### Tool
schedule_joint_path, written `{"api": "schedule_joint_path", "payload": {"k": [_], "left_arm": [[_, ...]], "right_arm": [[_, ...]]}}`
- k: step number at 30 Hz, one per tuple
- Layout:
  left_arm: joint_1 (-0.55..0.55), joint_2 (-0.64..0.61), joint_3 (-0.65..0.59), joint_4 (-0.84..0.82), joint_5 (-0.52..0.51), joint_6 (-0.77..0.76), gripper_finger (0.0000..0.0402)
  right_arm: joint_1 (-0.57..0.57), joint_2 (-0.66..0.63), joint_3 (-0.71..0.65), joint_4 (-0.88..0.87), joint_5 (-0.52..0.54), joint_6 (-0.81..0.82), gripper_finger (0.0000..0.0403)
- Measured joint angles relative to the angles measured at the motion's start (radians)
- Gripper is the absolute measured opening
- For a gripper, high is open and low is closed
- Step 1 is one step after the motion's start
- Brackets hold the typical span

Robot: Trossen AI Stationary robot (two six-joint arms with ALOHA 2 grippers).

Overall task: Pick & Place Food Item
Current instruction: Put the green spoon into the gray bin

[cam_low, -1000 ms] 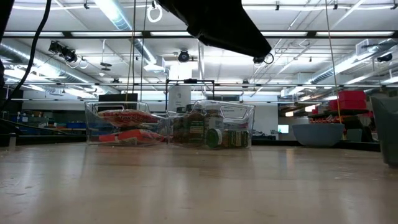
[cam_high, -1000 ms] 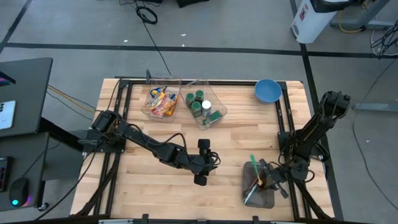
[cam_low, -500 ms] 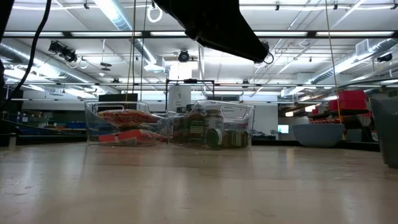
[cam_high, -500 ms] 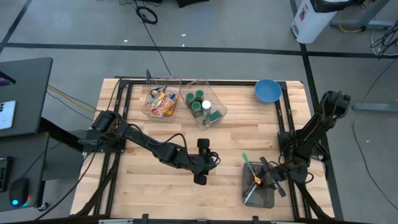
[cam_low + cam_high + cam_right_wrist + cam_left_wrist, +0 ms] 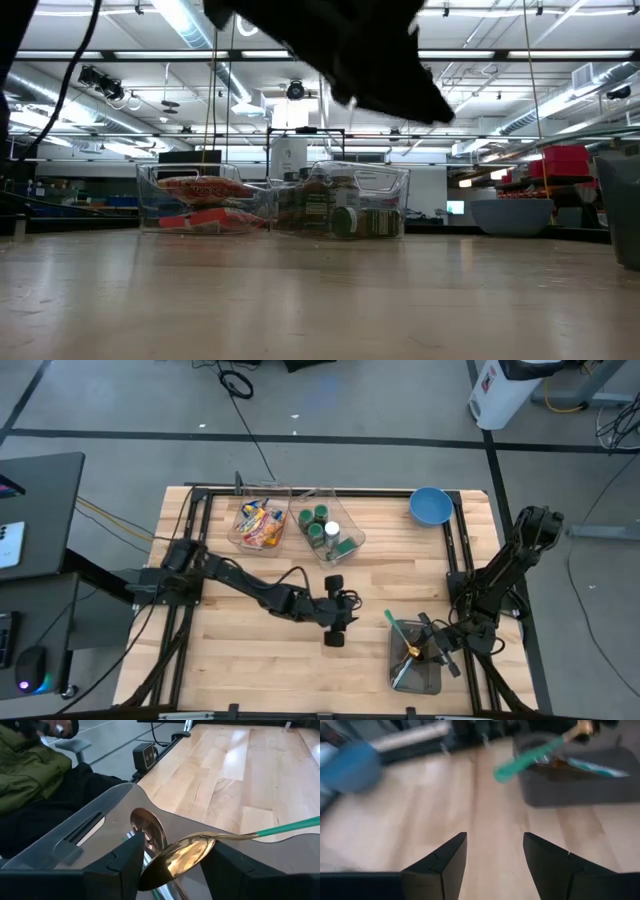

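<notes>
Wooden tabletop (image 5: 250,650) sat in a big workshop with a grey floor, and honestly not much of the job looked done yet. Both food bins were at the far edge: the snack bin (image 5: 260,525) with colourful packets, and right beside it the can bin (image 5: 328,532) with green-lidded cans. Neither looked disturbed, and nothing edible lay out on the bare wood.

Left tool (image 5: 335,622) hovered over the middle of the tabletop, fingers apart with nothing between them — the wrist view showed only plain wood in the gap.

Right tool (image 5: 432,650) was down in the grey utensil tray (image 5: 400,660) near the front right corner. Its fingers stood apart on either side of a gold spoon with a green handle (image 5: 186,854), whose handle stuck out over the tray's edge. I couldn't tell whether it was really clamped or just resting there.

Blue bowl (image 5: 430,506) sat at the far right corner, looking empty.

My read: picking food and placing it was all still ahead.
</notes>
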Motion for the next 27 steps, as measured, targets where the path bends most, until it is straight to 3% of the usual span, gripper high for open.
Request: {"api": "schedule_joint_path", "payload": {"k": [2,9,13,22,27], "left_arm": [[0.019,0.043,0.000,0.031,0.059,-0.027,0.0203],[0.068,0.117,-0.001,0.192,0.081,-0.064,0.0203],[0.099,0.137,0.001,0.303,0.165,-0.083,0.0203],[0.137,0.175,0.015,0.302,0.186,-0.180,0.0203],[0.141,0.271,0.109,0.298,0.222,-0.194,0.0203]], "right_arm": [[0.000,0.001,0.000,0.002,0.003,0.001,0.0190],[0.000,0.001,-0.001,0.006,0.003,-0.002,0.0190],[-0.002,0.001,-0.002,0.007,0.003,-0.003,0.0190],[-0.002,0.002,-0.003,0.014,0.006,-0.009,0.0190],[-0.002,0.002,-0.003,0.015,0.007,-0.010,0.0190]]}}
